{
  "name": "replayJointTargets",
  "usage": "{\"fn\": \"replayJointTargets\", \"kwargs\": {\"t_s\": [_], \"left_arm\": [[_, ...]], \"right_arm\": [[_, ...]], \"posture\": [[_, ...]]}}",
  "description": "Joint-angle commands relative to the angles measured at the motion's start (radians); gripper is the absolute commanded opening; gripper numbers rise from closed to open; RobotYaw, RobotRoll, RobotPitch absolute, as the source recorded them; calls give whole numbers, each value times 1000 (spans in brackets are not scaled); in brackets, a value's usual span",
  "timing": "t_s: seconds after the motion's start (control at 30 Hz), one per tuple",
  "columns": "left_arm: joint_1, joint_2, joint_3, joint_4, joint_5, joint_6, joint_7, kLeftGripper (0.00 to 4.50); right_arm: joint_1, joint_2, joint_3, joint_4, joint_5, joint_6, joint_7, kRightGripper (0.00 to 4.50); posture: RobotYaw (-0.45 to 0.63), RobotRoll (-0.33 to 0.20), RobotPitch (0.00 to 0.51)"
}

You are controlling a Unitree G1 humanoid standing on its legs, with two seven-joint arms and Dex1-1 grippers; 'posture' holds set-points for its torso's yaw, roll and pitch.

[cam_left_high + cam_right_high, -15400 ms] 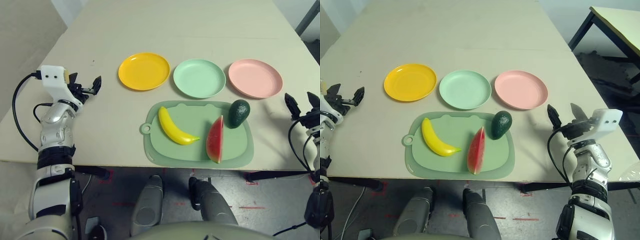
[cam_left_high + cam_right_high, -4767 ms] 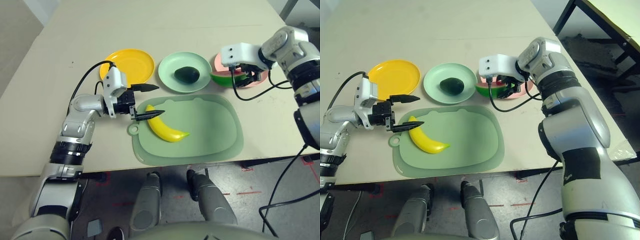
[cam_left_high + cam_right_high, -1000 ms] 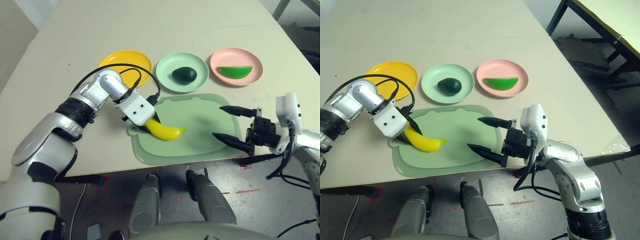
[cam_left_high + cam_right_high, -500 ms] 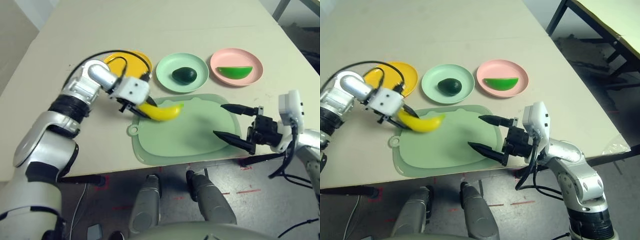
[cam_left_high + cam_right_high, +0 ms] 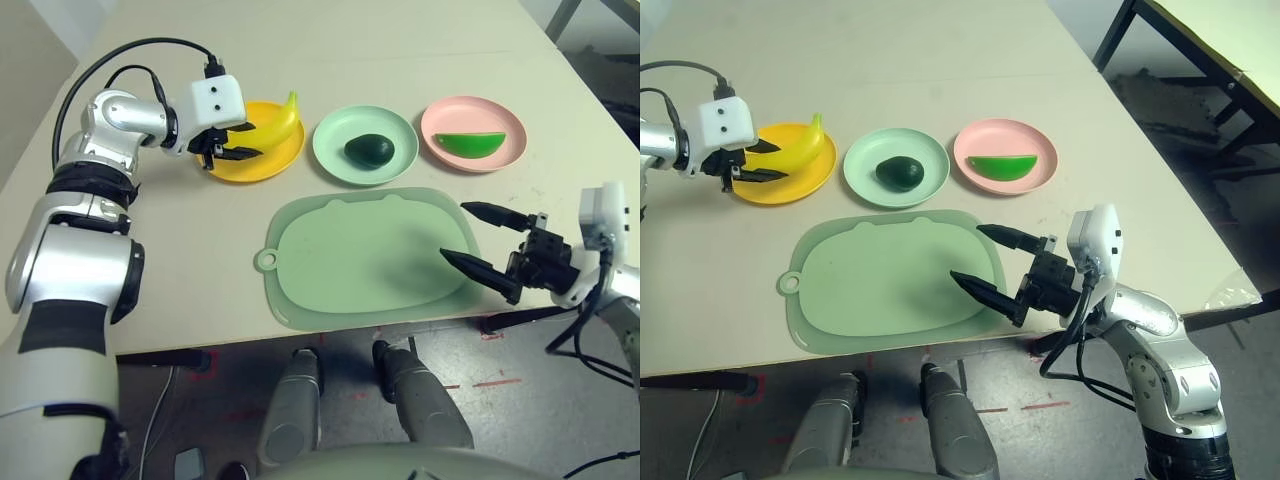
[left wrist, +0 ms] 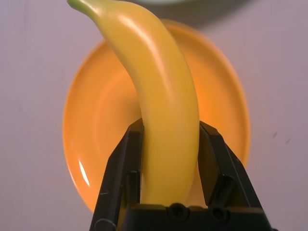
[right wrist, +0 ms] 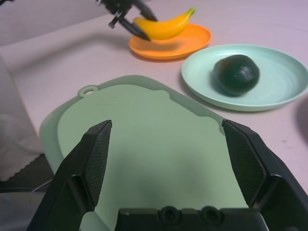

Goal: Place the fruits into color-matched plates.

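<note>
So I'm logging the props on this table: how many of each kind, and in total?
Plates: 3 (yellow, green, pink)
Fruits: 3 (banana, avocado, watermelon)
Mat: 1
Total: 7

Beige table [image 5: 940, 60], grey floor [image 5: 1040, 420]

The left arm reaches out over the desk [image 5: 420, 40] from its left side, silver forearm bent in at the elbow, white wrist block turned toward the desk's middle; the left hand [image 5: 232, 140] points forward and rightward, tilted down, its two black fingers [image 6: 126, 163] clamped on either side of the banana [image 5: 270, 128]; the right arm hangs back at the desk's near right corner, forearm low; the right hand [image 5: 992, 266] lies about level, pointing leftward over the near edge, its fingers [image 7: 94, 156] spread wide with nothing between them.
</note>
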Motion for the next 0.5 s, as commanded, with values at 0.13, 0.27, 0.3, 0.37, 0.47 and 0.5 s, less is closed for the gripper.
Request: {"fn": "replayJointTargets", "kwargs": {"t_s": [0.13, 0.27, 0.3, 0.37, 0.47, 0.5], "left_arm": [[44, -16, -3, 44, 96, -11, 92, 2398], [53, -15, 5, 48, 115, -19, 107, 3708], [54, -14, 7, 48, 118, -21, 109, 4052], [51, -8, 13, 47, 121, -27, 113, 4463], [43, 7, 35, 43, 115, -41, 110, 4463], [41, 13, 50, 41, 105, -43, 106, 4463]], "right_arm": [[19, -14, -36, 5, 8, -7, -6, 4500], [16, -13, -39, 10, 7, -12, -11, 4500], [14, -13, -38, 11, 7, -13, -13, 4500], [10, -11, -35, 14, 6, -16, -14, 4500], [1, -8, -38, 22, 10, -19, -20, 4500], [-3, -6, -46, 26, 16, -18, -26, 4500]], "posture": [[-186, 0, 223], [-186, 0, 215], [-184, 0, 215], [-179, 0, 213], [-171, 0, 212], [-169, 0, 212]]}}
